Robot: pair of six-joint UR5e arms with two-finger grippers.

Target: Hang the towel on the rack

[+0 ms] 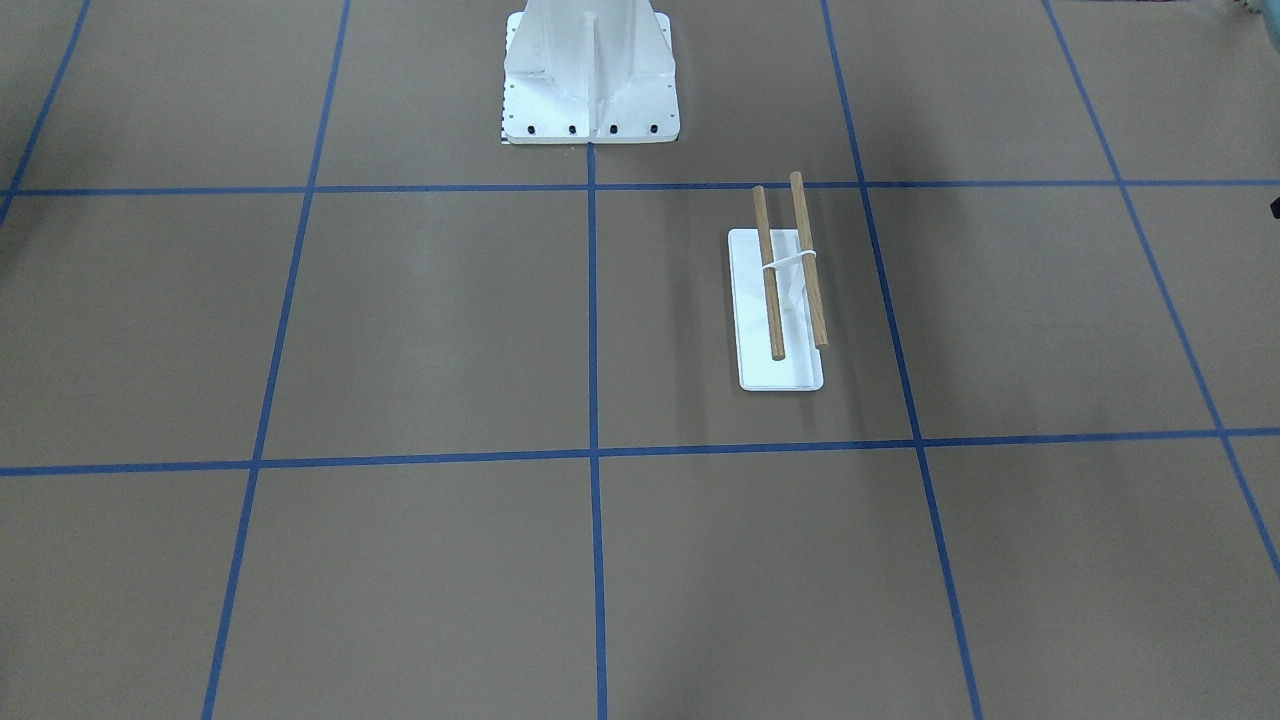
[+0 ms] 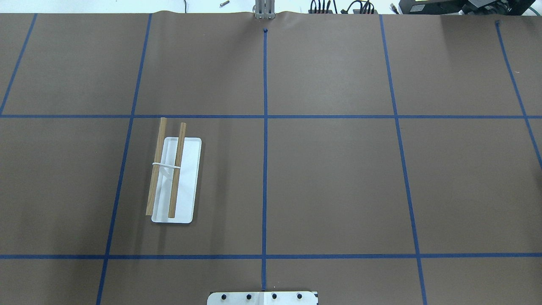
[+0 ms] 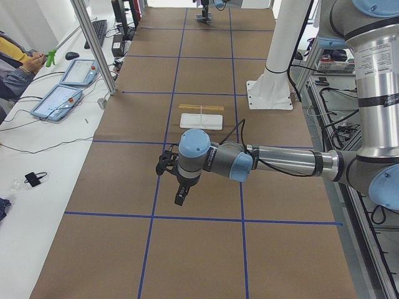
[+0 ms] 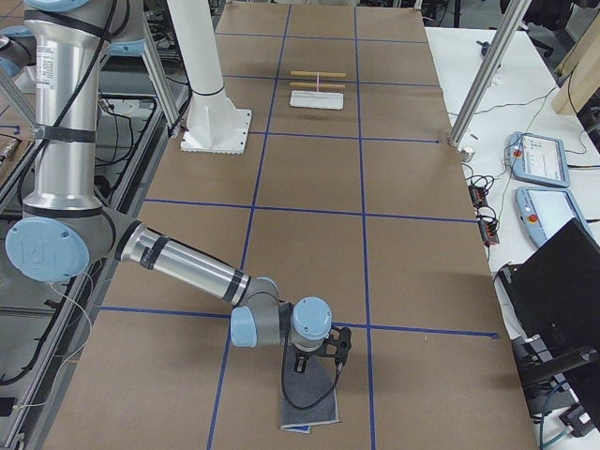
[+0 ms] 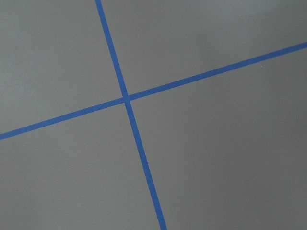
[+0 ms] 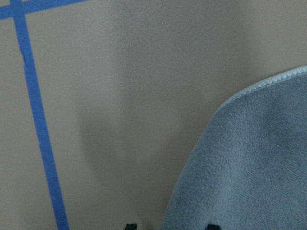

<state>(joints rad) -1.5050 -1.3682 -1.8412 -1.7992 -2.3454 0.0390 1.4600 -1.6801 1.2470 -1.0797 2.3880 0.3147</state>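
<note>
Towel (image 4: 309, 408): flat on the table (image 4: 403, 244), right end, directly beneath my right hand (image 4: 321, 364). Hand: fingertips spread wide, empty. Rack (image 4: 317, 89): well apart, toward my left.

A brown-papered worktop (image 2: 330, 182) is marked into squares by blue tape lines (image 2: 265, 169); a white bolted pedestal (image 1: 590, 70) stands at its robot-side edge. Alongside runs a white side table (image 3: 43, 218) carrying two tablets (image 3: 57, 101); a person (image 3: 15, 62) sits at its far end.

I count: one rack (image 2: 188, 178), two dowels (image 2: 156, 169), one towel (image 4: 311, 403), one white pedestal (image 1: 590, 80), two arms (image 3: 280, 163), two pendants (image 4: 536, 155).
</note>
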